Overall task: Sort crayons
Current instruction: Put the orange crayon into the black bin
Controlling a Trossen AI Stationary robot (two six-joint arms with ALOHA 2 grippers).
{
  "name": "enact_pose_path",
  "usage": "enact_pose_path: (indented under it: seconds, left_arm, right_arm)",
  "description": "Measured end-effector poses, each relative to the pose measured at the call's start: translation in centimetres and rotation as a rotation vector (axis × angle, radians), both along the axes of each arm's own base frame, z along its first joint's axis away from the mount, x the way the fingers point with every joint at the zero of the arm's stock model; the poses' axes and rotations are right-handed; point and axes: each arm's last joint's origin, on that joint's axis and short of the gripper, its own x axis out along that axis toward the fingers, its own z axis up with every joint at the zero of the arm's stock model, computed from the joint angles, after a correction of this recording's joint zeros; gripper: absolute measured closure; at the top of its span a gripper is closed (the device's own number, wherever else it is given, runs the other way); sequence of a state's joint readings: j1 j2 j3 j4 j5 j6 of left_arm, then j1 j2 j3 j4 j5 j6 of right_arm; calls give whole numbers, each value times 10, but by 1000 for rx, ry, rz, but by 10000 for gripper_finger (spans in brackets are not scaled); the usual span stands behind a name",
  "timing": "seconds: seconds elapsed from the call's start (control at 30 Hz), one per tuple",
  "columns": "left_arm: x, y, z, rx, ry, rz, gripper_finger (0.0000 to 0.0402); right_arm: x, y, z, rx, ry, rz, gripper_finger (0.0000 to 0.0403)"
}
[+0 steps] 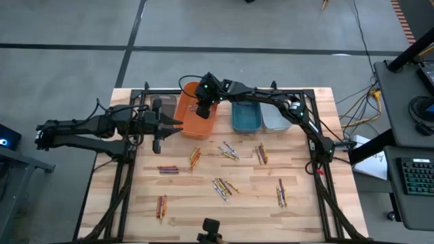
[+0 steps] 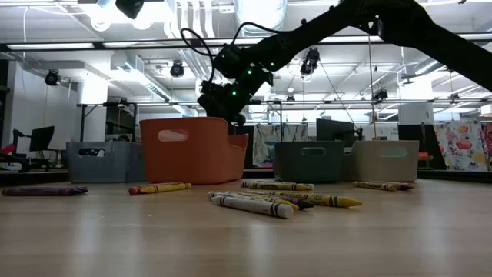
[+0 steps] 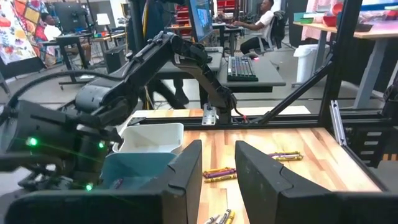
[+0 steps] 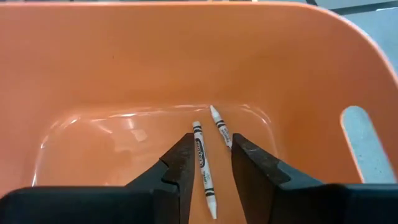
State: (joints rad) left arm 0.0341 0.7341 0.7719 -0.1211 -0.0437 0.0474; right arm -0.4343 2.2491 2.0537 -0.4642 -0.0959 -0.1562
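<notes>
Seven or so small clusters of crayons point(image 1: 195, 157) scattered loose over the wooden table point(image 1: 135, 224), well apart from one another, none held.

Far left: left gripper point(image 1: 178, 124) hovering just beside the orange bin point(image 1: 184, 112), fingers apart, nothing between them. Waiting, by the look of it.

Next along, over the orange bin itself: right gripper point(image 1: 202, 110) hanging low inside the rim, fingers spread with a clear gap and gripping nothing. Below them, flat on the bin floor, two pale crayons point(image 4: 203, 163), lying near each other at a slight angle, not touching the fingers as far as can be seen.

Further right: teal bin point(image 1: 246, 116), then grey bin point(image 1: 276, 119), side by side. The grey one looks empty from here.

Handling, judged from shape alone:
- Probably very light, so no real load on the grip.
- Likely stiff but brittle: thin wax sticks, apt to snap under a hard pinch or a levering force.
- Round and paper-wrapped, so prone to rolling away when nudged.
- Best taken at mid-length, fingers across the stick, straight down, with gentle closure.
- Within a cluster, best to go for an outer stick first, to avoid pinching two at once.
</notes>
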Motion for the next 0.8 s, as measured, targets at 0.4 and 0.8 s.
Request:
enact_pose_path:
  seconds: [0.4,0.8]
  left_arm:
    - [11,-3,-19,-255,104,15,322]
    - [42,-44,-56,-584,363,-48,322]
  right_arm:
    - [-28,46,80,14,4,65,310]
    - [-86,129,150,74,120,181,332]
